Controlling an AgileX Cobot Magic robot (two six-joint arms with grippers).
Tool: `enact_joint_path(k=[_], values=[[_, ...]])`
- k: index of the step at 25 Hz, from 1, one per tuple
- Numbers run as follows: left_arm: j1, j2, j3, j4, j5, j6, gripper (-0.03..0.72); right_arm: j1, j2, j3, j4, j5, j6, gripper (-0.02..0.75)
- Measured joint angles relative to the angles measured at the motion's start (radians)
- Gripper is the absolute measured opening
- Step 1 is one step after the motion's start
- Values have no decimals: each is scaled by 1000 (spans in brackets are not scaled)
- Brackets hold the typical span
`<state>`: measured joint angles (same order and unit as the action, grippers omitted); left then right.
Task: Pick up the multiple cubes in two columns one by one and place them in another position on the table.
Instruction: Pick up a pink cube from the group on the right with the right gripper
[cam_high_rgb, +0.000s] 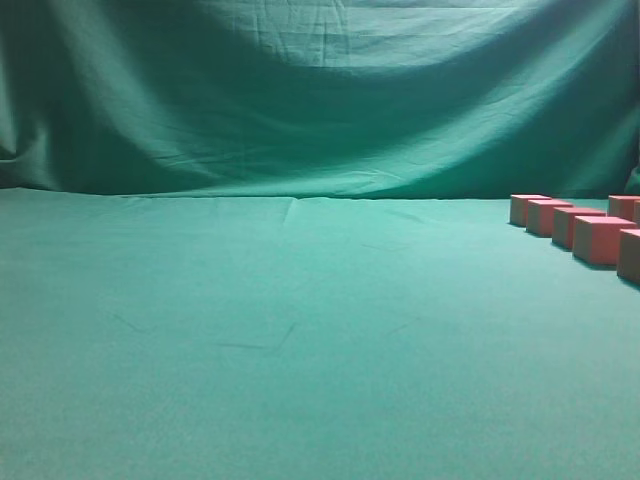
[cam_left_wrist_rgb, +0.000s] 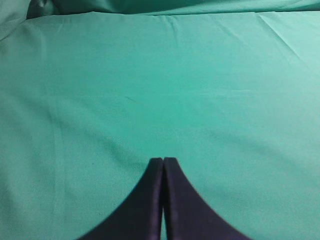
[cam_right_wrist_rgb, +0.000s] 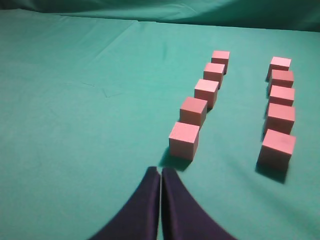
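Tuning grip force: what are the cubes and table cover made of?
Cubes: matte salmon-pink, sharp edges, no glare; maybe painted wood or dense foam, can't tell which. Table cover: green woven cloth, matte, with visible creases and wrinkles.

From my exterior view the cubes (cam_high_rgb: 598, 238) run off the right edge — I can't count both columns there. Neither arm shows in it. Both wrist views crop the fingers (cam_right_wrist_rgb: 161, 172) at the bottom edge — only the tips show.
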<state>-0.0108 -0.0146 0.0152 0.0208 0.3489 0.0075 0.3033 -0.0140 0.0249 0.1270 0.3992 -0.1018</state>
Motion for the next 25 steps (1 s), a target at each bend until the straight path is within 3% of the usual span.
enact_joint_path(k=[25], values=[[0,0,0,0,0,0,0,0,0,0,0,0,0,0]])
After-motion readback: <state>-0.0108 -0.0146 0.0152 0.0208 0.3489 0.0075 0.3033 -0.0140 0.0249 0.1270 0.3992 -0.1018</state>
